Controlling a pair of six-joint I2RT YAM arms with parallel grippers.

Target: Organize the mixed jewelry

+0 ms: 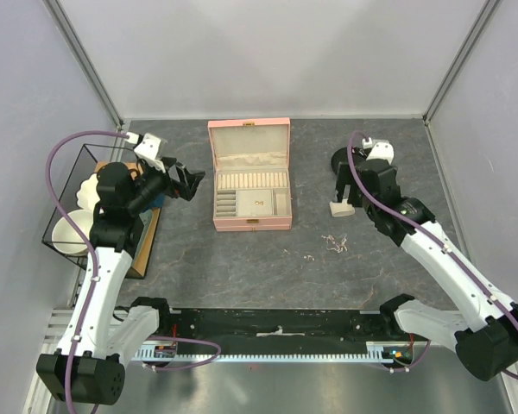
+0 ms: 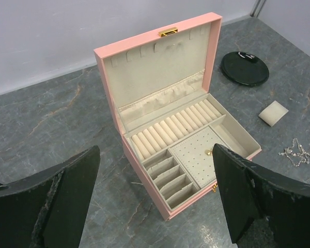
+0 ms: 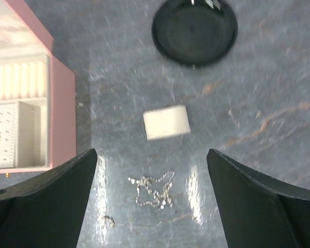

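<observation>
At the far left, the left hand (image 1: 192, 185) hangs above the desk (image 1: 198, 259) with its fingers spread wide and nothing between them. It faces the pink box (image 1: 250, 224), which stands open with its lid upright. A careless move forward here could push the lid or slide the whole box. One small gold piece (image 2: 208, 153) already lies inside, on the dotted panel. To the right of the box, on the bare desk in front of it, lies a tiny curled piece (image 3: 108, 221), and just beside it the tangled chain (image 3: 154, 192). I think the main danger is with this chain. It is very fine and lies flat, while the fingers are broad, so they may slide over it, or catch only one loop and drag the rest. They may also lift several knotted pieces together. The right hand (image 3: 151, 155) hovers over this spot, also fully open and empty. The beige pad (image 3: 166, 122) is near the chain, and the hand could knock it when it comes down. The black disc (image 3: 195, 31) lies further back, well apart. The chain is a loose heap with no clear pointing end. In the right wrist view its longer side runs across, from one finger toward the other.
</observation>
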